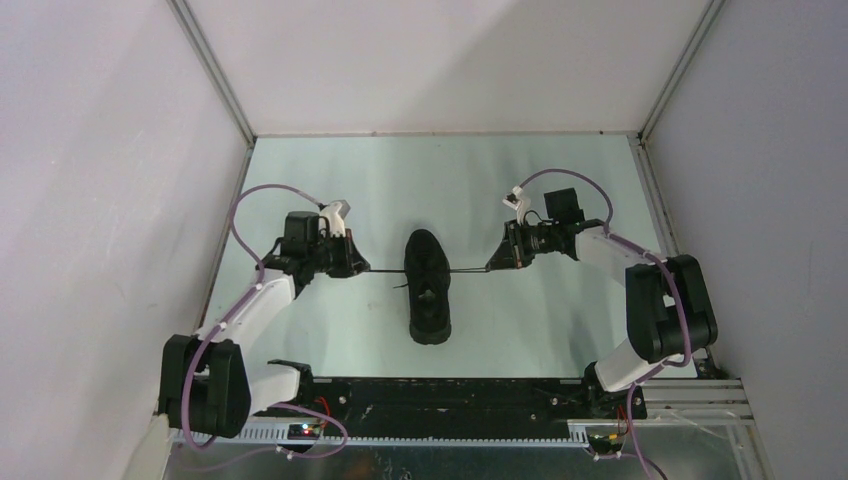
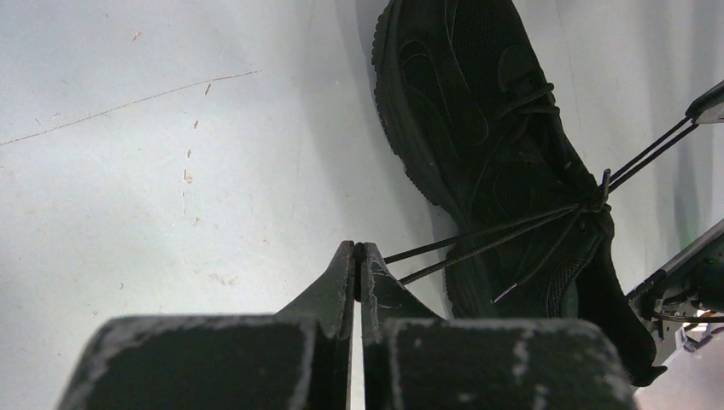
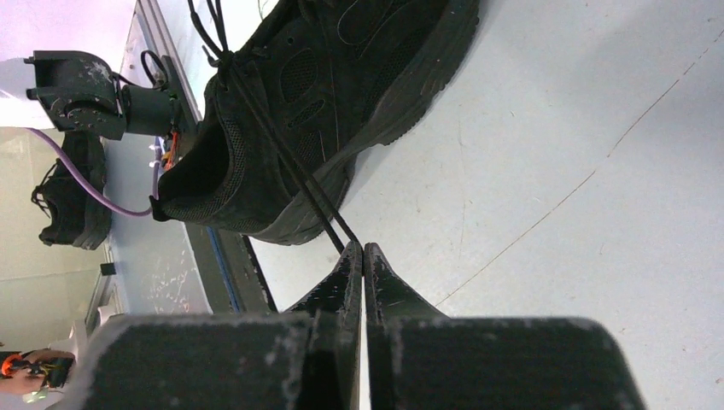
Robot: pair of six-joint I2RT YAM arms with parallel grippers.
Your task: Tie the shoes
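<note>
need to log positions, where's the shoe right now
In the top view the shoe lies at the middle of the table, toe toward the far edge. The left tool and right tool flank it, each shut on one of its laces.

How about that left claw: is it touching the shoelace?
Touching. The left wrist view shows the left gripper shut on the laces, running taut to the shoe.

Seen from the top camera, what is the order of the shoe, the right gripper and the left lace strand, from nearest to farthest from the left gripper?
1. The left lace strand: pinched in the left gripper, running right.
2. The shoe: between the two grippers.
3. The right gripper: beyond the shoe, pinching the right lace strand.
</note>
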